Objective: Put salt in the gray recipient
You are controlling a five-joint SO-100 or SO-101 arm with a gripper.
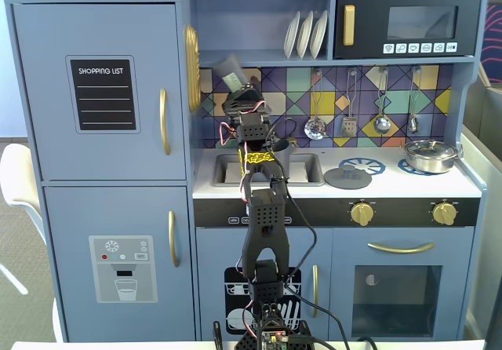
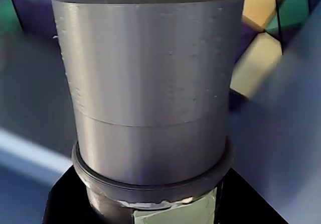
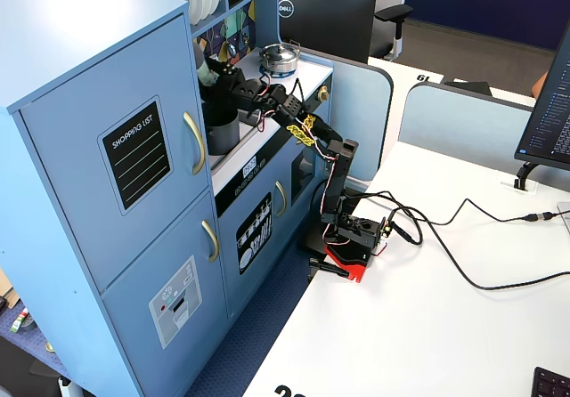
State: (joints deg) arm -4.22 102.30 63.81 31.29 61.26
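Holding the salt (image 2: 150, 98) clamped in the gripper (image 1: 238, 99), raised and tilted. Step: carrying. Next: lower into gray recipient (image 3: 223, 130).

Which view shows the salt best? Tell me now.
The wrist view: the salt fills the frame, its cap sharp. In a fixed view it is a small tilted blur; in a fixed view, tiny and partly hidden.

The salt (image 2: 150, 93) cap looks like matte gray plastic with fine layer lines, kinda 3D-printed, with a pale papery label below it. The steel pan (image 1: 430, 155) is shiny polished metal. The gray recipient (image 3: 223, 130) is dull matte. The toy kitchen (image 1: 102, 209) has smooth painted panels with glossy gold handles.
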